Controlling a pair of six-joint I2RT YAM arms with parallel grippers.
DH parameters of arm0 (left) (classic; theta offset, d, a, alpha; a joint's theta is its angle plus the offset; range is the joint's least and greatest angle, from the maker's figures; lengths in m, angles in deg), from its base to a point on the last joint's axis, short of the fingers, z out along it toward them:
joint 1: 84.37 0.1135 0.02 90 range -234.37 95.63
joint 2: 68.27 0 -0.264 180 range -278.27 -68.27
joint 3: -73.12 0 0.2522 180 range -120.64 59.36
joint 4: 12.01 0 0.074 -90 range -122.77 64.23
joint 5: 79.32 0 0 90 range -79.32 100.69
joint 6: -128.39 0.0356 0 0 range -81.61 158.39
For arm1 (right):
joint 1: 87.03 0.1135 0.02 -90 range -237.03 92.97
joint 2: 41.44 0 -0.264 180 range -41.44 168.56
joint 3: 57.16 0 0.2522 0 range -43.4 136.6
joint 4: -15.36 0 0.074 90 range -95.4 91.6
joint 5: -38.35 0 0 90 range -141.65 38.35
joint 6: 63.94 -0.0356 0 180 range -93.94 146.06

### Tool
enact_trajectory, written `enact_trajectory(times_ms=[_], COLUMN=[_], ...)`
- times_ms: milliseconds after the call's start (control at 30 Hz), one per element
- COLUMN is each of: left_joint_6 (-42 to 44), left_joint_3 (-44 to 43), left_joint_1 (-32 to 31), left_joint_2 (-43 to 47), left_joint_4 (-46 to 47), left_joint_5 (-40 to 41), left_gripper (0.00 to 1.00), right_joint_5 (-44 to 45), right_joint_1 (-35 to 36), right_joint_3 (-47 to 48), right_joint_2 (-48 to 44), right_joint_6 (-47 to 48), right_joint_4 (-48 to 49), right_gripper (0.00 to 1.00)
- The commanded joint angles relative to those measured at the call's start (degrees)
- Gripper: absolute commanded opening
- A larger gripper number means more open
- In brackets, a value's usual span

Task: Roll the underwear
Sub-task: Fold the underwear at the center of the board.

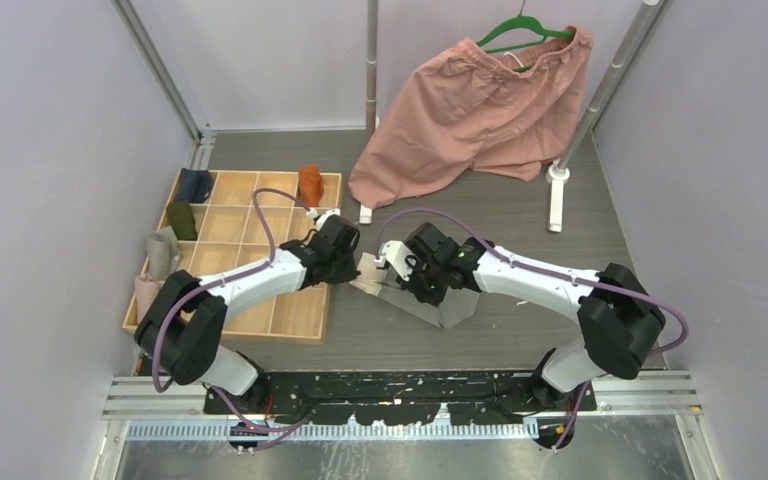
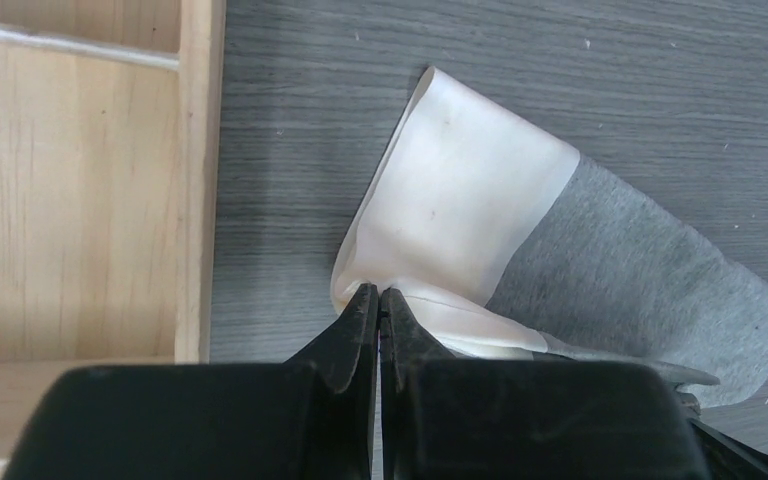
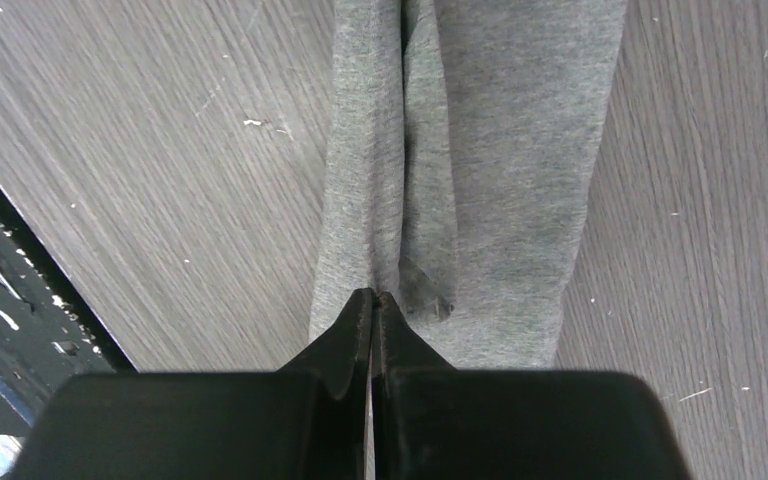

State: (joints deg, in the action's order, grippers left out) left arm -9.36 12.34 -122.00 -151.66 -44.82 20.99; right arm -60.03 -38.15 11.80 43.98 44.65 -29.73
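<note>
A: Left gripper (image 2: pixel 378 292), state?
B: Clamped tight, no gap between the fingertips, pinching the cream trim (image 2: pixel 460 200) of the grey underwear (image 2: pixel 625 270). Trim folded over into a loop just past the pinch. Close beside the wooden tray (image 2: pixel 195 200) rim, but apart from it.

A: Right gripper (image 3: pixel 374 296)?
B: Closed too, tips together on a bunched ridge of the same grey cloth. Fabric running away from the fingers in long folds, lying on the table (image 3: pixel 160 150).

A: Position of that garment in the top view?
B: On the dark wood-grain surface just right of the tray, between the two arms. Spread out as a loose strip, one end at each claw. Not rolled.

A: And the second garment?
B: Rust-orange underwear (image 1: pixel 310 184), standing upright in the tray's far right corner compartment. Rolled or only bunched: cannot tell from this far.

A: Anything else worth logging?
B: Dark blue cloth (image 1: pixel 195 185) in the far left compartment, dark green cloth (image 1: pixel 182 220) just below it. Pink shorts (image 1: pixel 470 115) on a green hanger (image 1: pixel 525 28) at the back, lower edge draped onto the table.
</note>
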Motion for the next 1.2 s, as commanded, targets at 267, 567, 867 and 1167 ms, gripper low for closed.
enact_trajectory(times_ms=[267, 567, 867, 1167], left_joint_6=[1.1, 1.3, 1.1, 1.1], left_joint_3=[-6.2, -7.3, -7.4, -8.6], left_joint_1=[2.1, 2.7, 3.9, 4.5], left_joint_2=[-4.6, -7.1, -8.2, -9.6], left_joint_4=[4.5, 5.7, 7.5, 9.3], left_joint_5=[-3.0, -3.7, -4.2, -6.0], left_gripper=[0.01, 0.01, 0.01, 0.01], right_joint_5=[3.2, 5.1, 6.9, 7.4], right_joint_1=[-1.5, -1.8, -2.1, -2.3], right_joint_3=[0.7, 0.6, 0.6, 0.4], right_joint_2=[1.7, 3.0, 3.8, 4.5], right_joint_6=[1.3, 1.5, 1.5, 0.9], right_joint_4=[2.4, 2.4, 3.1, 4.0], right_gripper=[0.01, 0.01, 0.01, 0.01])
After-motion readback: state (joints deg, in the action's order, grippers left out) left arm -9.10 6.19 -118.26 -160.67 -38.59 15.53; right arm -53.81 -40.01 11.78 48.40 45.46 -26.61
